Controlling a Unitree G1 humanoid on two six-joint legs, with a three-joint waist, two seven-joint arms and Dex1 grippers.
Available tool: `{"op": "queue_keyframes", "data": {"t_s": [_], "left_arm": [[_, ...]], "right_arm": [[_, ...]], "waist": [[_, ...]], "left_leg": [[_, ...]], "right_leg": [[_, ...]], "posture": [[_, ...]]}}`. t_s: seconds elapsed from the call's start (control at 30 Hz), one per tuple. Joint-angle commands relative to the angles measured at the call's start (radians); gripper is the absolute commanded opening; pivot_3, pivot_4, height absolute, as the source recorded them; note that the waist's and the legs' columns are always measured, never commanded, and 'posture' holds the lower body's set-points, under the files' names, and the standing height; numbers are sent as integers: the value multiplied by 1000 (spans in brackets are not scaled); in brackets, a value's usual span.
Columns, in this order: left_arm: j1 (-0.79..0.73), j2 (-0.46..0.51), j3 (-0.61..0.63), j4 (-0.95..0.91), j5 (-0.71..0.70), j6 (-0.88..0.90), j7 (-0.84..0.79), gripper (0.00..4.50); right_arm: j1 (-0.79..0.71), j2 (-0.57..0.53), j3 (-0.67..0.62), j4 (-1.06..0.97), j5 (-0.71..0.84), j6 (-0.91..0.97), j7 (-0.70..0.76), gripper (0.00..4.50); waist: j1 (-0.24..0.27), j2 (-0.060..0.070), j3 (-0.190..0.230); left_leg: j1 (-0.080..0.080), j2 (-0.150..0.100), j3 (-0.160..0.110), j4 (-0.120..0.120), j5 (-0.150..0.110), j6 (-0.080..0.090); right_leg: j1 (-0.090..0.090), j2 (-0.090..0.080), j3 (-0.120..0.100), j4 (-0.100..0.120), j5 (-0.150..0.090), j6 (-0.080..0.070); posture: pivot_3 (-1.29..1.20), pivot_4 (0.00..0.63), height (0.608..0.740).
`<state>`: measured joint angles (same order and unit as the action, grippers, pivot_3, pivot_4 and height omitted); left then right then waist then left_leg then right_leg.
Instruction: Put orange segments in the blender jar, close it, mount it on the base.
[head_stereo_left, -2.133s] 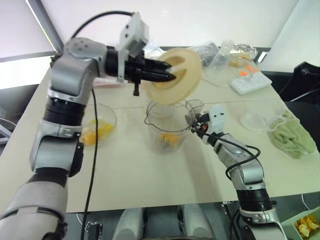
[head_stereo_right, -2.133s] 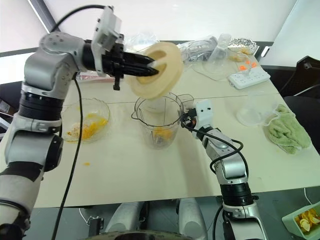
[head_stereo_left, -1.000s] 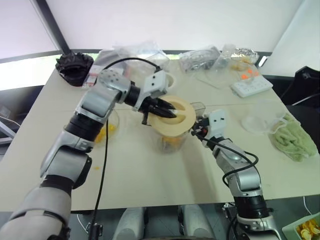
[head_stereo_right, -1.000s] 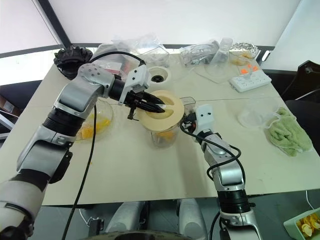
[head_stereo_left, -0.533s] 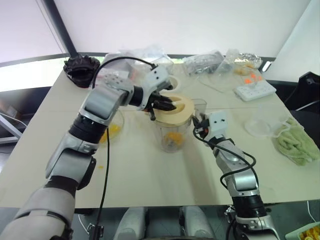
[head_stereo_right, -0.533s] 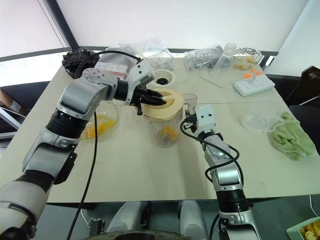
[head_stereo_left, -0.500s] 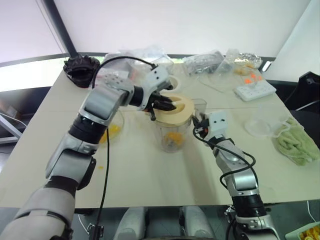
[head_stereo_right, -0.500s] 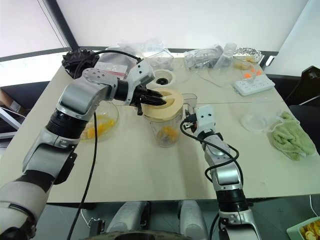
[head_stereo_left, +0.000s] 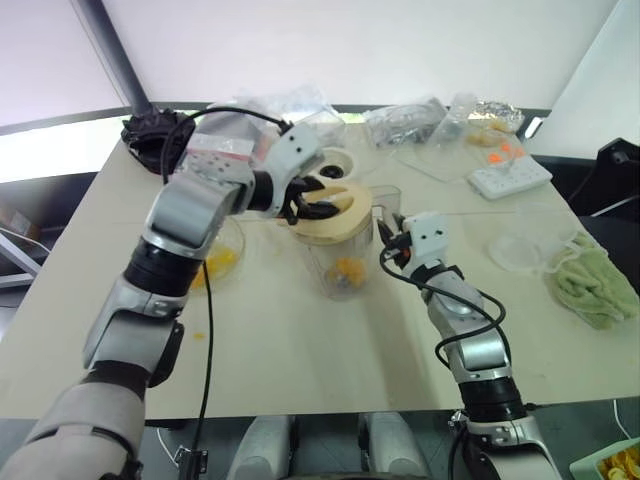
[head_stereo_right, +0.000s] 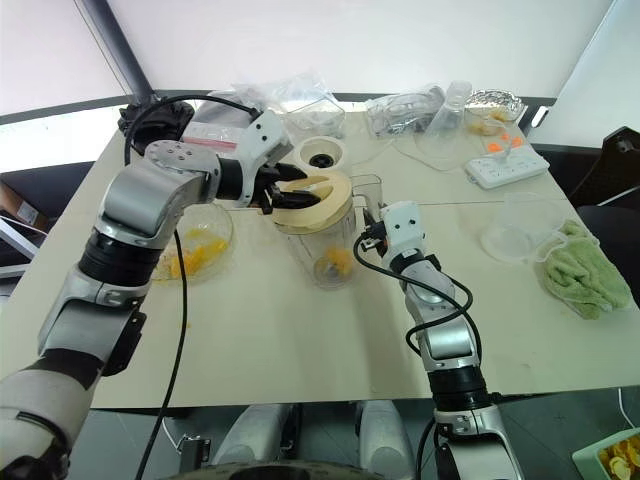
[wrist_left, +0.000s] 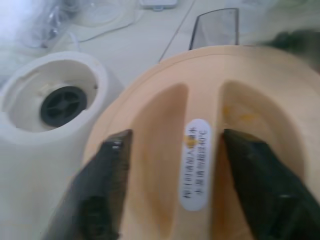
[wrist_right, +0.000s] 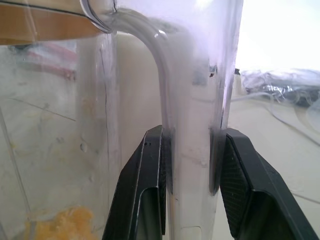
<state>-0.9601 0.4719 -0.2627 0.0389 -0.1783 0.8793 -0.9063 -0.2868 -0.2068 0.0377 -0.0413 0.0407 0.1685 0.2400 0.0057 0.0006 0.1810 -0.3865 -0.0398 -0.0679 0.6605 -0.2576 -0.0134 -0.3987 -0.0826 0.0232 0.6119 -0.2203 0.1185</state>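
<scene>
We look down on a wide pale beige worktop (head_stereo_right: 300, 340), and near its middle stands the tall clear plastic blender jar (head_stereo_right: 325, 250) with its side handle turned toward the robot's right. On the jar's mouth sits a flat round cream lid (head_stereo_right: 312, 202), slightly tilted, with a raised bar across its centre. Just behind the jar, at the far side, is the squat cream-white cylindrical base (head_stereo_right: 322, 156) with a dark round socket on top (apart from the jar, nothing mounted on it). To the robot's left of the jar is a shallow scalloped clear glass dish (head_stereo_right: 190, 245) holding orange fruit pieces. A pale green cloth (head_stereo_right: 582, 268) lies crumpled at the right edge, right beside a clear plastic container.

The left tool (wrist_left: 177, 187) hovers over the lid, its two black fingers (wrist_left: 107, 185) spread either side of the central bar, not pinching it. The right tool (wrist_right: 192, 170) is clamped on the jar's clear handle, one finger on each side and touching it.

The small bright orange-yellow orange segments (wrist_right: 55, 225) lie at the bottom of the jar, below the lid and lower than both tools, just beside the right tool through the jar wall.
</scene>
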Motion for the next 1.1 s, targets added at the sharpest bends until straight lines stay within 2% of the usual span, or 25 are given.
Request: {"op": "queue_keyframes", "data": {"t_s": [0.03,0.27,0.4,0.5,0.57,0.7,0.8,0.93,1.1], "left_arm": [[55,0,-25,40,50,-17,67,3067],[11,-79,142,22,-31,-77,137,3067],[-18,-185,323,-3,-143,-136,245,3067],[-10,-221,409,-35,-220,-106,293,3067],[-7,-235,485,-69,-300,-54,327,3067],[26,-191,557,-120,-350,-28,376,3067],[98,-111,615,-153,-344,-44,410,3067],[274,-12,679,-274,-387,-16,408,3067],[557,23,698,-490,-470,36,387,3067]], "right_arm": [[-59,-2,-21,-101,17,-108,13,850],[-32,5,-29,-109,15,-102,6,850],[-12,14,-29,-105,17,-105,6,850],[-9,17,-33,-100,19,-105,8,850],[-10,20,-40,-97,26,-99,9,850],[-14,23,-55,-106,49,-73,10,850],[-26,17,-82,-133,82,-32,6,850],[-64,-3,-144,-193,140,63,-10,850],[-136,-63,-223,-288,203,220,-19,850]], "waist": [[2,0,0],[-4,-1,4],[-20,-3,7],[-29,-4,7],[-26,-4,7],[-26,-5,8],[-28,-5,8],[-26,-5,8],[-19,-7,9]], "left_leg": [[-3,0,0,0,0,0],[-7,0,2,0,0,0],[-12,0,2,-2,0,0],[-22,0,5,-3,1,-2],[-21,-1,5,-5,2,-3],[-21,-1,5,-8,4,-5],[-21,-1,5,-10,5,-7],[-20,0,5,-12,6,-9],[-21,1,4,-11,6,-10]], "right_leg": [[-4,0,0,1,0,0],[-9,0,0,1,1,0],[-15,1,0,2,3,4],[-29,1,3,8,4,3],[-31,1,3,8,4,3],[-31,1,3,7,4,2],[-31,1,3,7,5,1],[-32,2,3,8,6,0],[-32,0,3,7,6,0]], "posture": [[0,150,740],[0,150,740],[0,150,740],[0,150,740],[0,150,740],[0,150,740],[0,150,740],[0,150,740],[0,150,740]]}}
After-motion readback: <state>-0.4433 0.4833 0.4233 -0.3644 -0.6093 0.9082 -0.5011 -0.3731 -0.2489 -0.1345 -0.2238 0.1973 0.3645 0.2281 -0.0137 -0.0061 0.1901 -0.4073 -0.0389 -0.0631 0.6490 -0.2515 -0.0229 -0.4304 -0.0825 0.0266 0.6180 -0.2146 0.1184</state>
